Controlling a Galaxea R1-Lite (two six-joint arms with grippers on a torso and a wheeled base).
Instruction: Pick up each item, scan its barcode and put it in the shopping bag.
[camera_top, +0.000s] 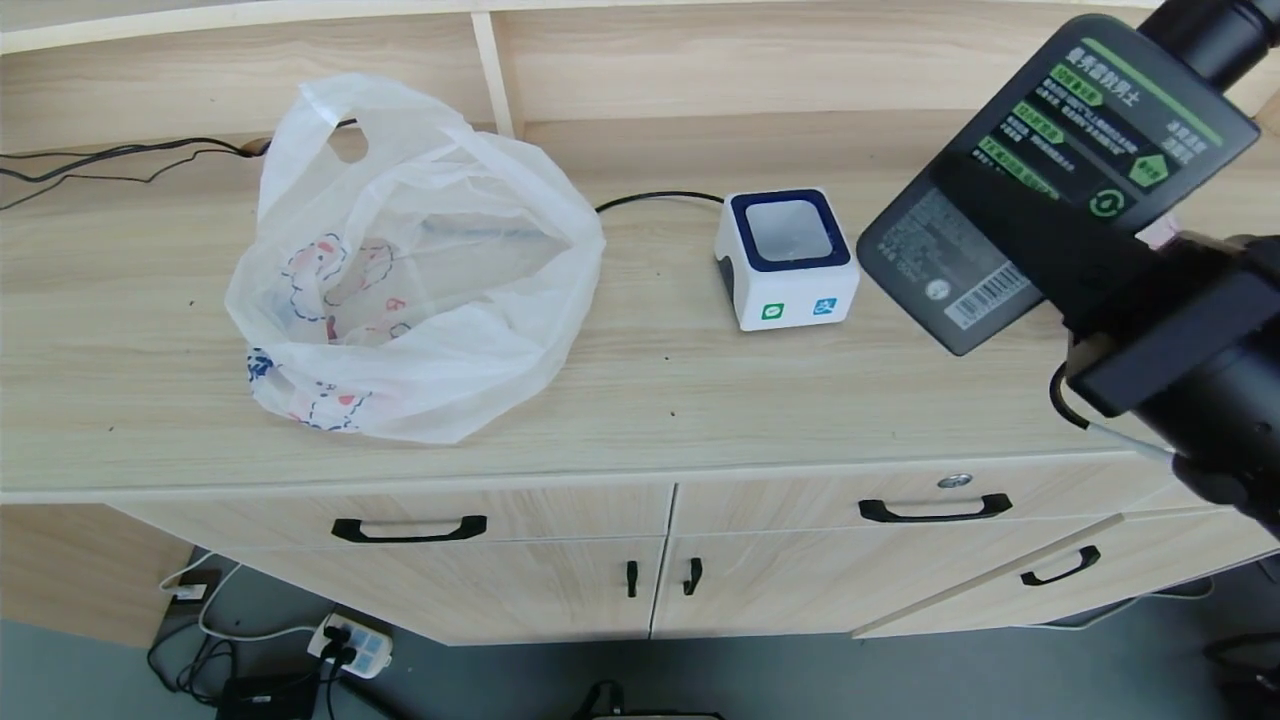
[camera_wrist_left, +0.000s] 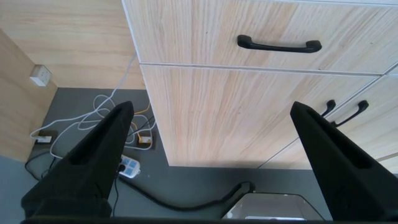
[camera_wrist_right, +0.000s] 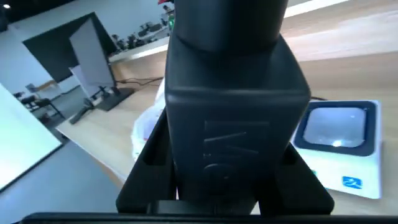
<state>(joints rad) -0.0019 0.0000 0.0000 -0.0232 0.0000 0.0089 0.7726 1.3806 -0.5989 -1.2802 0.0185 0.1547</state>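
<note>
My right gripper (camera_top: 1075, 270) is shut on a dark grey bottle (camera_top: 1050, 170) with green labels and a white barcode sticker (camera_top: 988, 296) near its base. The bottle is held up in the air at the right, tilted, its base pointing down toward the scanner. In the right wrist view the bottle (camera_wrist_right: 230, 112) stands between the fingers. The white scanner (camera_top: 787, 258) with a blue-framed window sits on the counter just left of the bottle, and shows as scanner (camera_wrist_right: 342, 146) past it. An open white shopping bag (camera_top: 400, 260) lies at the counter's left. My left gripper (camera_wrist_left: 211, 162) hangs open in front of the cabinet.
The wooden counter (camera_top: 650, 390) has a raised back wall, with black cables along its left rear. Drawers and doors with black handles (camera_top: 408, 528) run below the front edge. A power strip (camera_top: 352, 642) and cords lie on the floor.
</note>
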